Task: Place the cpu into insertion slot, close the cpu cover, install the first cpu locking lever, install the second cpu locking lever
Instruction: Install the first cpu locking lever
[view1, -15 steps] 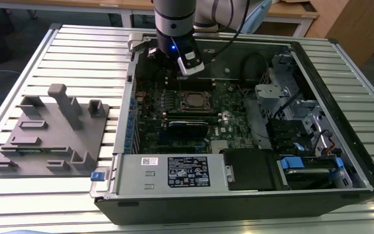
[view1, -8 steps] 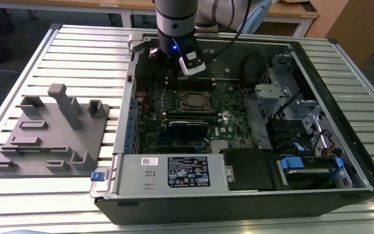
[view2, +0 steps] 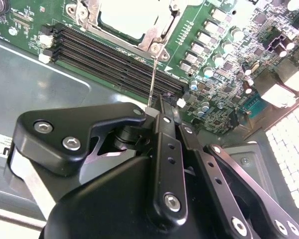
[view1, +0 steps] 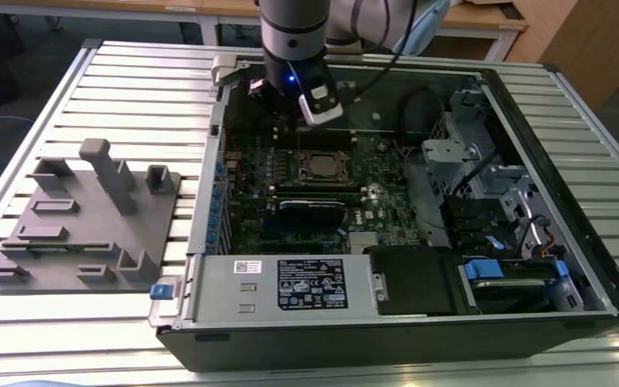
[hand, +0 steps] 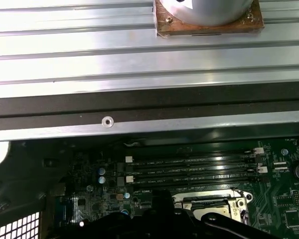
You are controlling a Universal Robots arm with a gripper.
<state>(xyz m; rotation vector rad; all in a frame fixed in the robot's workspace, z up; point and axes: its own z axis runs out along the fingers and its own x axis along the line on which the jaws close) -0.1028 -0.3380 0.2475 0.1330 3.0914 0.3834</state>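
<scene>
Find cpu (view2: 124,15) seated in slot (view1: 301,168) at mid-board, cover (view2: 158,27) down over it. Trace 1 lever (view2: 153,74) from cover corner to gripper (view2: 154,110): fingers (view2: 129,117) together at its tip, pinch on rod not certain. For lever step, probably best: follow hinge arc, press low, avoid memory slots (view2: 104,57).

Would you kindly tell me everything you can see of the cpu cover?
The cpu cover is a thin, silvery metal frame with a large square window. It appears to lie flat on the motherboard, the cpu showing pale grey through it. A screw sits at one corner, where a thin lever rod runs towards the tool.
</scene>
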